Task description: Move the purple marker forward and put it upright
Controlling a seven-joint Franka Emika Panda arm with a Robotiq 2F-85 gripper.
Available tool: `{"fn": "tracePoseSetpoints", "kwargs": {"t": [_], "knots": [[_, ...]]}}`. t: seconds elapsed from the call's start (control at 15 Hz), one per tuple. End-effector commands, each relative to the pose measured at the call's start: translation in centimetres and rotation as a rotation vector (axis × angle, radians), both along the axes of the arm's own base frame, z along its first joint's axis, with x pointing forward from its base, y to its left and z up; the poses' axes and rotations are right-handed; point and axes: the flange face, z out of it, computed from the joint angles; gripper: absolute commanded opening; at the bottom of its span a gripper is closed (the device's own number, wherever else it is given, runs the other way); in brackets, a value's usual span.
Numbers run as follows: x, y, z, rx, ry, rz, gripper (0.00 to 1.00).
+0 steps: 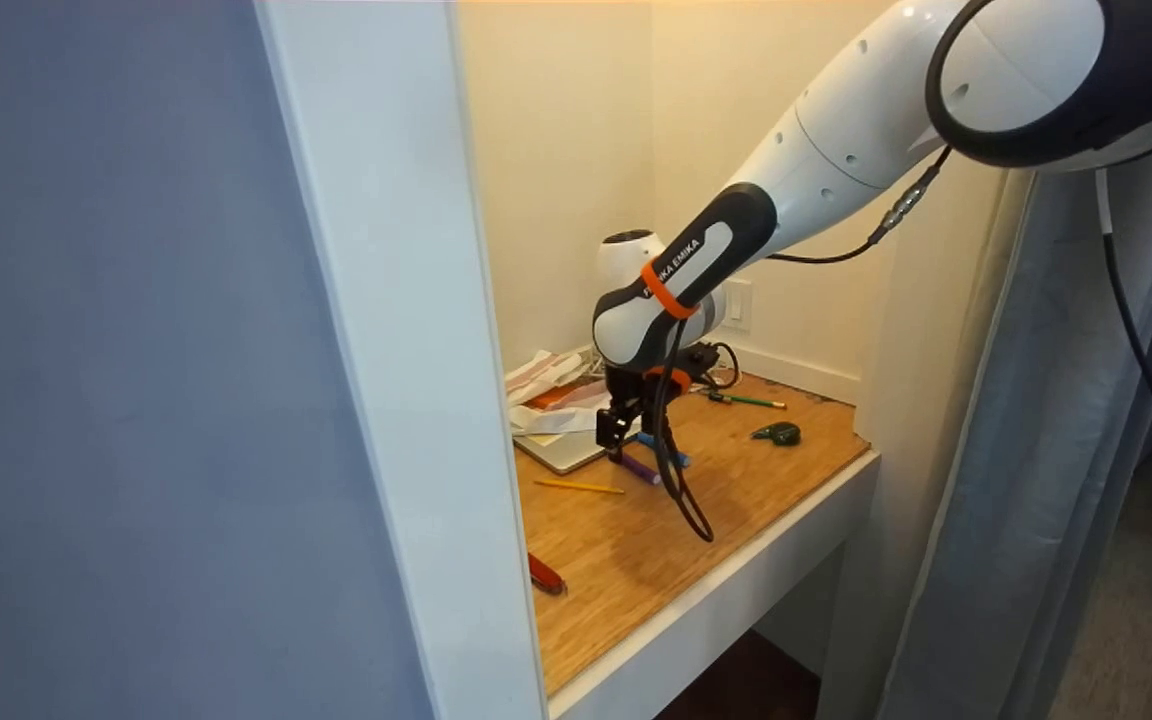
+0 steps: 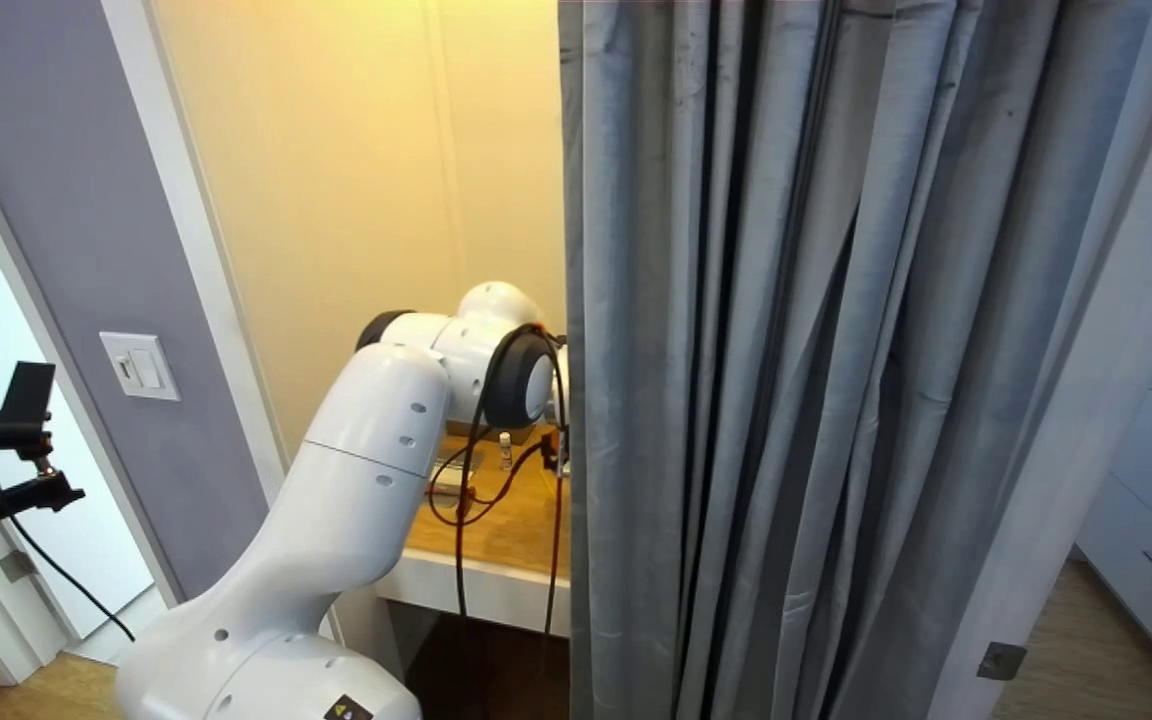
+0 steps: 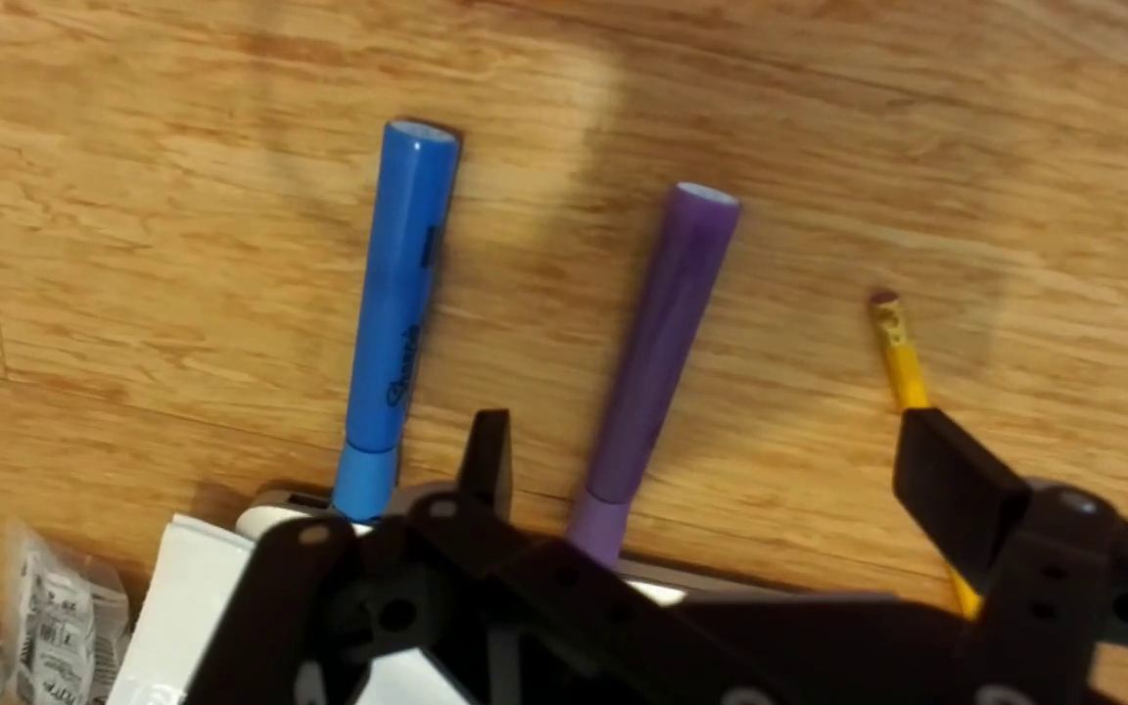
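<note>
Wood tabletop (image 3: 182, 294), streaked in grain with visible plank seams, stands in a pale-walled recess beside a pleated grey curtain (image 2: 786, 350). Purple marker (image 3: 662, 343) lies on its side on it, between blue marker (image 3: 398, 294) and yellow pencil (image 3: 905, 372). Long axis slants in the wrist view: white-faced end up and right, lighter section down and left. Barrel: smooth, cylindrical, deep purple. Gripper (image 3: 706, 455): fingers spread wide, one either side of the marker in that view.
</note>
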Motion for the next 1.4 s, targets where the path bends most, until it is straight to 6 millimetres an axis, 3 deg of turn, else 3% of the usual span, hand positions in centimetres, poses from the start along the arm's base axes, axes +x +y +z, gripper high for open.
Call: {"fn": "tracePoseSetpoints", "kwargs": {"t": [0.0,0.13,0.2,0.27,0.87,1.0,1.07,1.33], "knots": [[1.7,-0.7,-2.2,0.031,0.032,0.012,1.0],[2.1,-1.1,-3.0,0.057,0.042,0.001,1.0],[2.2,-1.2,-3.4,0.07,0.047,-0.002,0.91],[2.3,-1.3,-3.6,0.078,0.045,-0.008,0.72],[2.2,-1.2,-3.1,0.062,0.08,-0.082,0.09],[1.8,-1.6,-2.9,0.061,0.084,-0.084,0.05],[1.2,-2.0,-2.9,0.059,0.092,-0.082,0.09],[-1.4,-3.9,-2.6,0.06,0.119,-0.095,0.09]]}}
